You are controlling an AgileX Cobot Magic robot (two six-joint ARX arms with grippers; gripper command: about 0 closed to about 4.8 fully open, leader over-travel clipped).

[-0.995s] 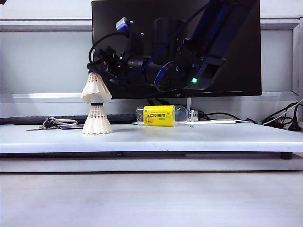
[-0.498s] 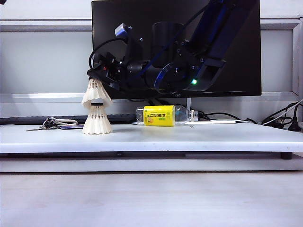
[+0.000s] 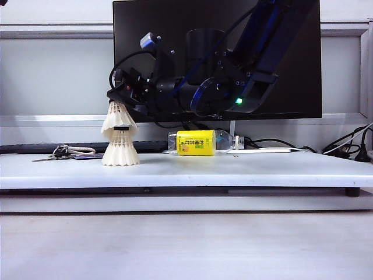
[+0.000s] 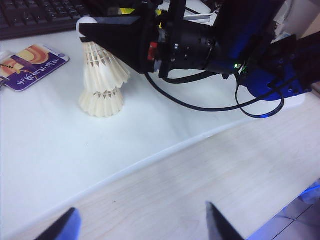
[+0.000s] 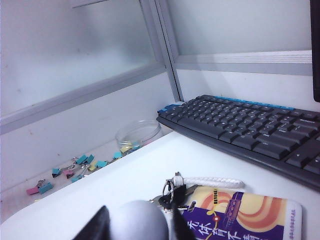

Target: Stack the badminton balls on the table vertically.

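Note:
Two white badminton balls stand nested on the white table (image 3: 233, 169) at its left. The lower one (image 3: 120, 150) rests skirt-down, and the upper one (image 3: 119, 118) sits over its tip. In the left wrist view the upper ball (image 4: 102, 70) leans a little on the lower ball (image 4: 102, 102). My right gripper (image 3: 113, 93) reaches across from the right and is shut on the upper ball's rounded cork (image 5: 137, 220), with dark fingers (image 5: 97, 227) on either side. My left gripper (image 4: 145, 227) is open over the pale wood-grain surface, holding nothing.
A yellow-labelled clear bottle (image 3: 198, 143) lies behind the stack to its right, below the black monitor (image 3: 291, 58). Keys and a purple card (image 5: 240, 212) lie just behind the balls. A black keyboard (image 5: 250, 130), a glass dish (image 5: 137, 132) and several coloured clips (image 5: 75, 167) sit further back.
The right gripper has lowered the upper badminton ball onto the lower one, and the two skirts now overlap. The left arm has stayed still.

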